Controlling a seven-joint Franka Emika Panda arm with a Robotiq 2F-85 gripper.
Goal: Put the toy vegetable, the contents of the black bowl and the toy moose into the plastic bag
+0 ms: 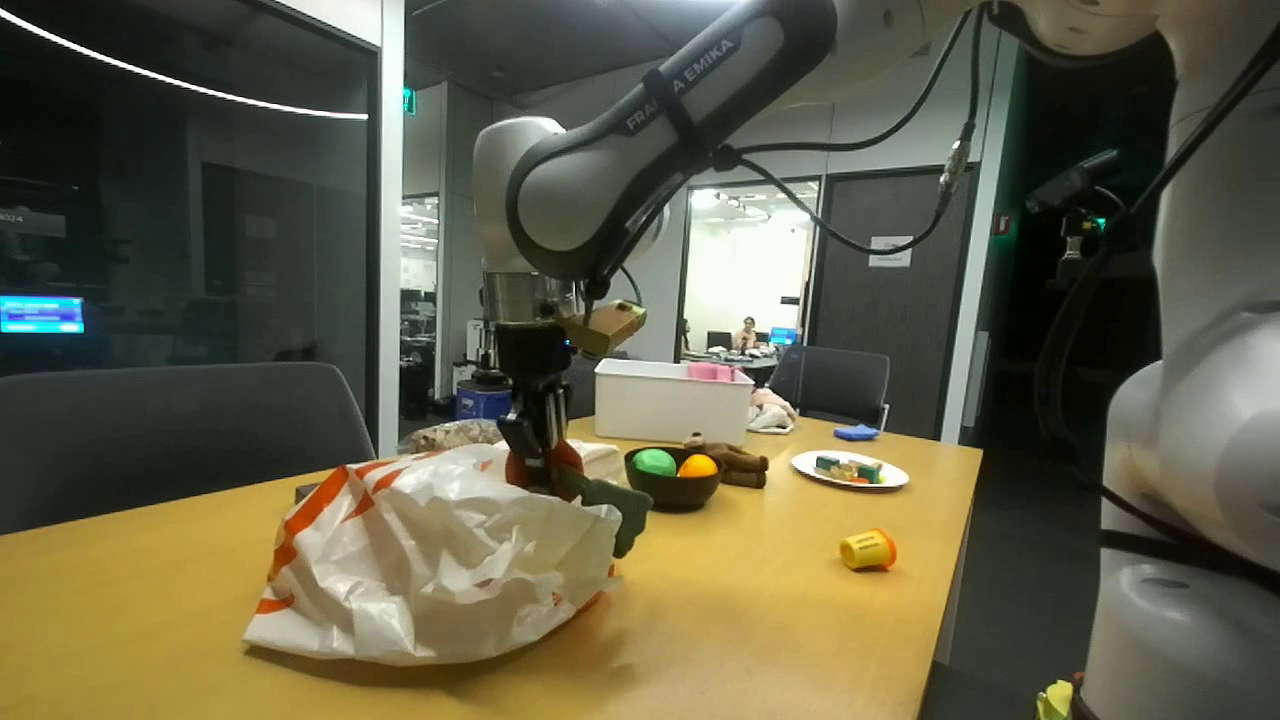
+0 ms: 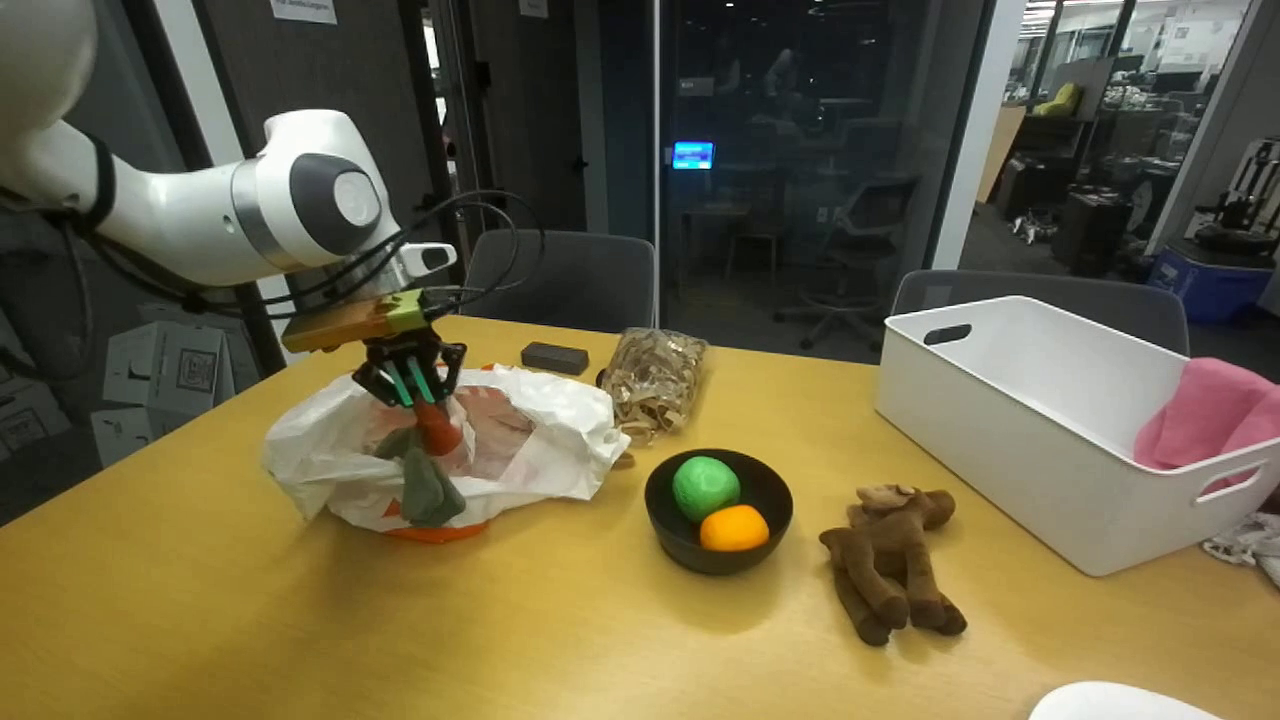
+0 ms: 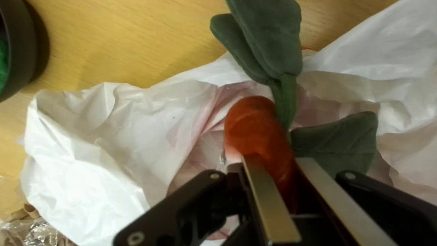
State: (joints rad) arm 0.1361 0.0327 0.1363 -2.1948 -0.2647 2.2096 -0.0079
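Observation:
The toy vegetable [image 3: 256,126], red-orange with dark green leaves, is gripped between the fingers of my gripper [image 3: 278,160]. It is over the mouth of the white plastic bag [image 2: 560,410], and some leaves overhang the bag's rim; how deep the red body sits inside I cannot tell. Printed orange-red, the crumpled bag [image 1: 430,570] lies on the table. Beside it stands the black bowl [image 2: 715,562] with a green round toy [image 2: 706,486] and an orange one [image 2: 735,528] in it. The brown toy moose [image 2: 890,555] lies past the bowl, on the table.
A white box [image 2: 980,480] with pink cloth [image 2: 1210,410] inside stands near the moose. Close to the bag are a clear crinkly package [image 2: 655,385] and a dark block [image 2: 555,358]. A plate [image 1: 805,465] with toy food and a yellow cup [image 1: 865,550] lie farther off.

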